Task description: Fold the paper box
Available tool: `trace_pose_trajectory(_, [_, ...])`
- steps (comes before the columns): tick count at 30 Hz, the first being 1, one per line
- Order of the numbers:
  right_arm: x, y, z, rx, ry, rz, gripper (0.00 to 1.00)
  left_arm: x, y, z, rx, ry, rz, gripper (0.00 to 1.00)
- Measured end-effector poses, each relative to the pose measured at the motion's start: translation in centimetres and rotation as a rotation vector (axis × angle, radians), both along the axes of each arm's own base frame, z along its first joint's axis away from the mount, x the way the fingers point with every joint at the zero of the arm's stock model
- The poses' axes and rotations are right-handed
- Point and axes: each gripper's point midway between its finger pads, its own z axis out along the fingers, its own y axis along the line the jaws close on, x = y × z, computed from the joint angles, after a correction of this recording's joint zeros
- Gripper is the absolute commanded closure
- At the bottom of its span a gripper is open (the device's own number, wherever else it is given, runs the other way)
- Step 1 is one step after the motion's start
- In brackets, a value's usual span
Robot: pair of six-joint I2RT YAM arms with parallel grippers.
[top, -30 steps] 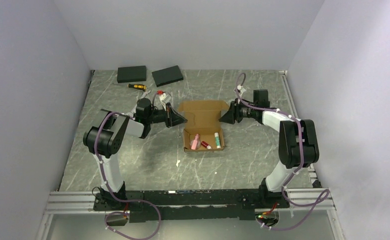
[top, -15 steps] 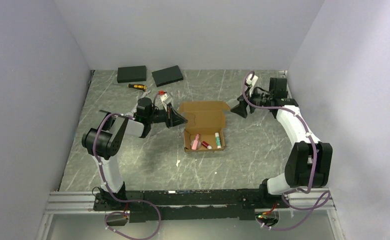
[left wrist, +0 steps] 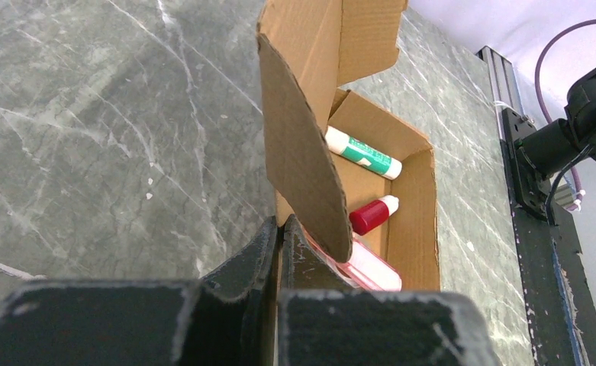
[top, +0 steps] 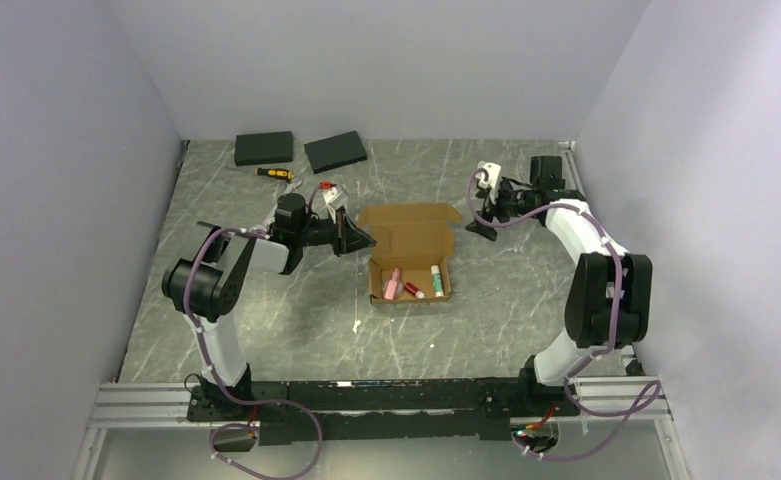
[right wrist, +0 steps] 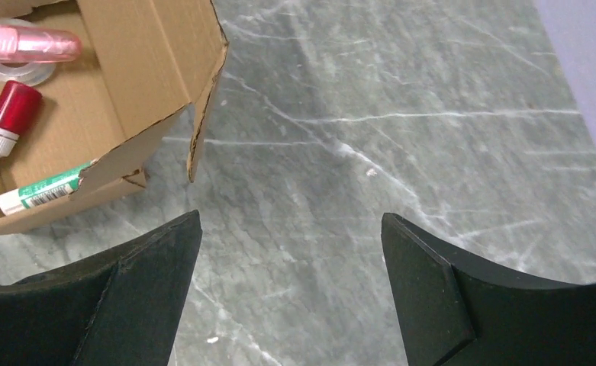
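Paper box (top: 409,250) sits mid-table on the grey marbled table (top: 466,320), between the two arms. The tray end is nearer me and the lid (top: 411,222) lies open toward the back.

Left gripper (left wrist: 279,232): fingers closed tight. From the wrist view I read it as pinching the bottom edge of the lid's left side flap (left wrist: 302,152), which stands upright. Right gripper (right wrist: 291,221): jaws wide apart, nothing between them, hanging just off the box's right corner and not touching it.

Handling, my call: the box is light and will slide on this smooth top if I push from one side only, so the other side needs bracing. The corrugated board is stiff across its panels and bends cleanly only at the scored creases. It dents if squeezed hard. I take it by flap edges near a crease, not mid-panel.

Materials: plain brown matte cardboard with raw fluted cut edges and rounded flap corners. The right flap (right wrist: 203,99) is angled outward.

Loose in the tray are a pink tube (right wrist: 24,44), a small red bottle (right wrist: 4,114) and a green-and-white tube (right wrist: 46,187). All look like smooth plastic and may roll if the tray tips.
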Motion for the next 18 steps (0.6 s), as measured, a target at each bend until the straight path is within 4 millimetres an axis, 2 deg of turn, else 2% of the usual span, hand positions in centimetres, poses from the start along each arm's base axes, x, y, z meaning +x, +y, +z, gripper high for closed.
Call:
trace_pose_trajectory(5, [-0.8,1.2,-2.9,0.039,0.034,0.058,0.1,0.0,0.0,0.0,0.0,-0.003,-0.001,1.0])
trace_pose_trajectory(8, [-1.6,2.7,-4.0,0.087,0.079,0.071,0.13,0.0,0.0,0.0,0.0,-0.004,-0.001,1.0])
trace_pose_trajectory(13, [-1.7,5.2,-3.5,0.155,0.091,0.111,0.21,-0.1,-0.2,0.1,0.0,-0.007,-0.006,1.0])
trace_pose_trajectory(18, [-2.1,5.9,-3.2,0.186,0.088,0.143,0.3,-0.2,-0.3,0.1,0.001,-0.008,-0.01,1.0])
